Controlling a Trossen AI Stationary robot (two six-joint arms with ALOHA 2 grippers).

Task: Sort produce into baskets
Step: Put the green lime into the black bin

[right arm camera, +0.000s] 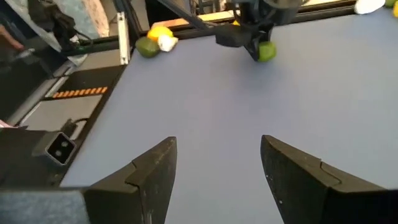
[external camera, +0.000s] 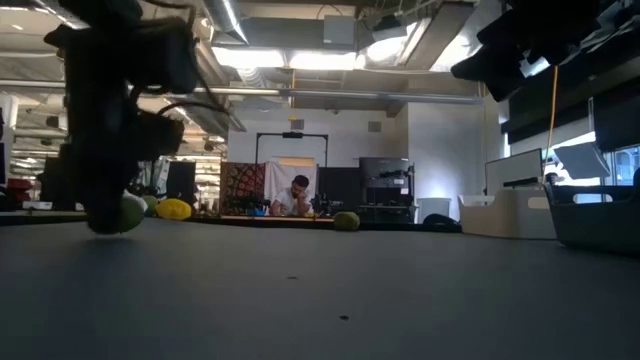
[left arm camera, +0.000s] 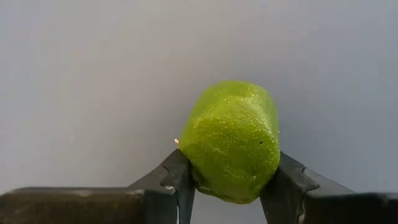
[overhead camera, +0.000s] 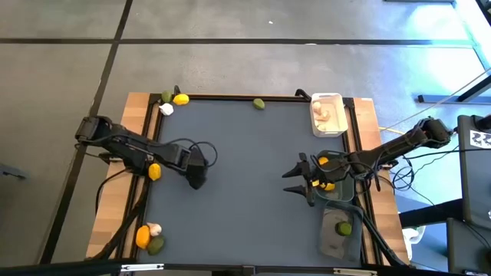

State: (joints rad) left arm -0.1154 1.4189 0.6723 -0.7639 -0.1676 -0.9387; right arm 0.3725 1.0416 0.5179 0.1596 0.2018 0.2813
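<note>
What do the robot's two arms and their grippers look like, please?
Both arms are dark, nearly black, built of jointed segments, with thin black cables looping beside them. The left arm ends in the left gripper, the right arm in the right gripper. Each gripper has two dark, flat, wedge-shaped fingers with angular edges. No markings show on them.

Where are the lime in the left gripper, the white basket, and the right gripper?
lime (left arm camera: 231, 140): left wrist view, middle of its green skin.
white basket (overhead camera: 338, 115): high view, its right rim.
right gripper (right arm camera: 217, 165): right wrist view, midway between its open fingertips.
</note>
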